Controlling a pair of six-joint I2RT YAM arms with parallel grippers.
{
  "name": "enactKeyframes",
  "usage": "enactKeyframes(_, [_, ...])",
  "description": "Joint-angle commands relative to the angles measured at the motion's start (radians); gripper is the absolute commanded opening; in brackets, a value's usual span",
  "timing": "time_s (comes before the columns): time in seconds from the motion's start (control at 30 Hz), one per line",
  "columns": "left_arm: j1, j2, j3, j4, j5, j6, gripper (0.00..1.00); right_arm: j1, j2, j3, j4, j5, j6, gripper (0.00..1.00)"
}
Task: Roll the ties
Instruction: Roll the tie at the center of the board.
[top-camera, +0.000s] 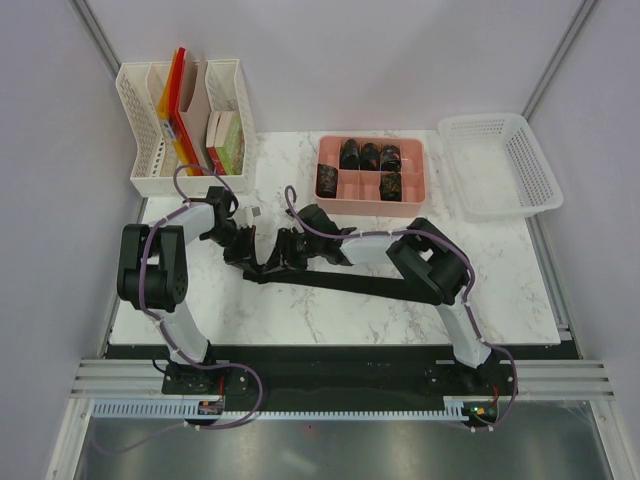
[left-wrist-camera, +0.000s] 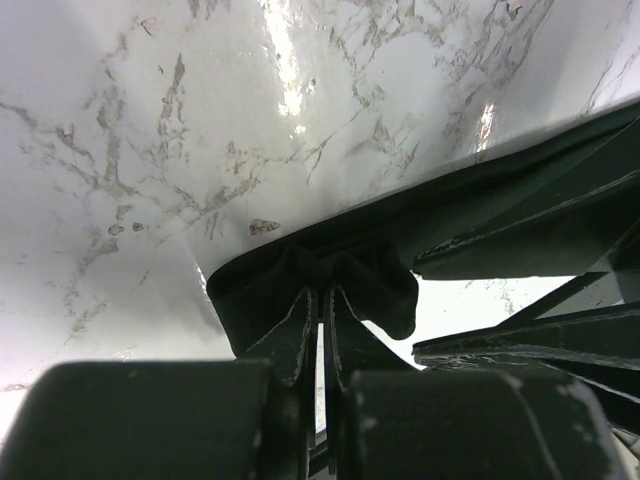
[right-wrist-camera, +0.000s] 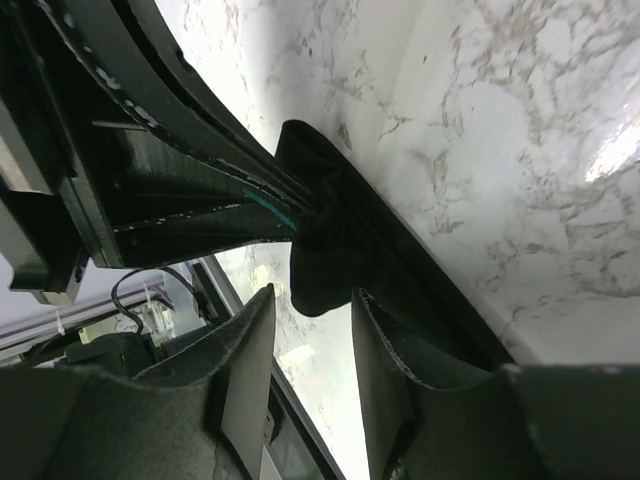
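1. White marble-veined table: carries everything listed below.
2. White perforated plastic file organiser: far left corner, holding upright folders and boxes.
3. White plastic mesh basket: far right corner, overhanging the table's right side.
4. Pink rectangular compartment tray: far centre, between organiser and basket.
5. Long blackish fabric necktie: unrolled, flat on the table, running diagonally from centre-left toward the right arm. Its left end is bunched.
6. Left claw: fingers almost together, pinching the bunched tie end just above the table.
7. Right claw: fingers apart, holding nothing. The gap faces the same bunched end, just beside the left claw. Contact cannot be told.
8. Five small dark rolled ties: upright coils in the tray, three along the far row, two in the near row.
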Motion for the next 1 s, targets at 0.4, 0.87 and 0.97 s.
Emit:
enactKeyframes(0.4, [0.019, -0.137, -0.032, 0.031, 0.064, 0.064, 0.28, -0.012, 0.029, -0.018, -0.034, 0.038, -0.061, 0.0])
enactKeyframes(0.87, [0.068, -0.417, -0.135, -0.021, 0.412, 1.039, 0.72, -0.024, 0.06, -0.044, -0.054, 0.043, -0.074, 0.0])
enactKeyframes(0.97, [0.068, -0.392, -0.157, -0.061, 0.397, 1.294, 0.72, -0.024, 0.059, -0.046, -0.054, 0.041, -0.071, 0.0])
